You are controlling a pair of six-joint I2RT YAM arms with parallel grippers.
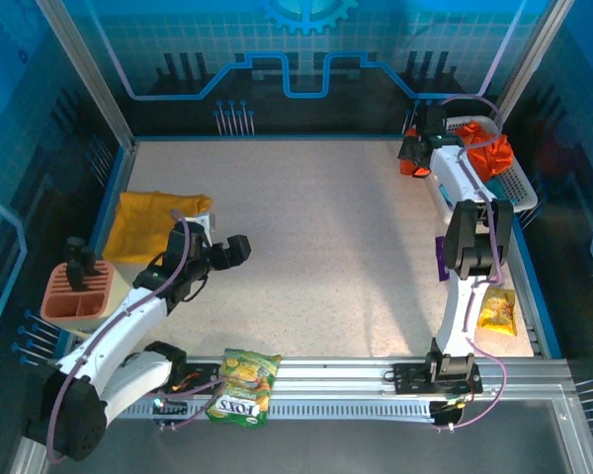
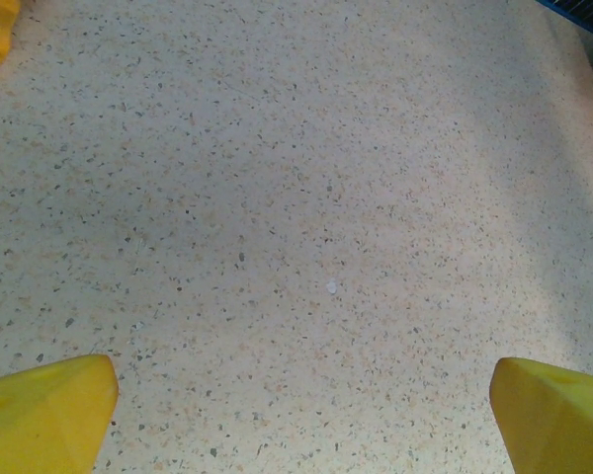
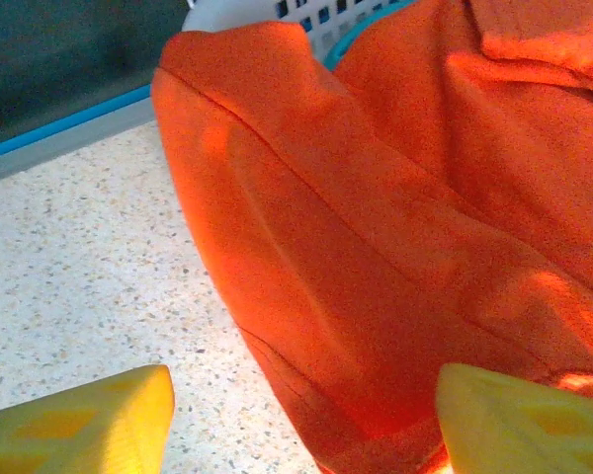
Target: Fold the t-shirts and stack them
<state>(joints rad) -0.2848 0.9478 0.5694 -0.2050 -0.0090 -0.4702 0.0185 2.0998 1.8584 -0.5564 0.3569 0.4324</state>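
Orange shirt spills from the white basket in the far right corner of the table, a fold hanging over the rim. The right arm stretches far forward. The right gripper is at that fold with its fingers spread either side of the cloth, not pinching it. Mustard shirt lies by the left edge. The left arm is bent low just beside it, and the left gripper is spread wide over bare table. One snack bag lies on the near rail, and a yellow bag lies beside the right arm.
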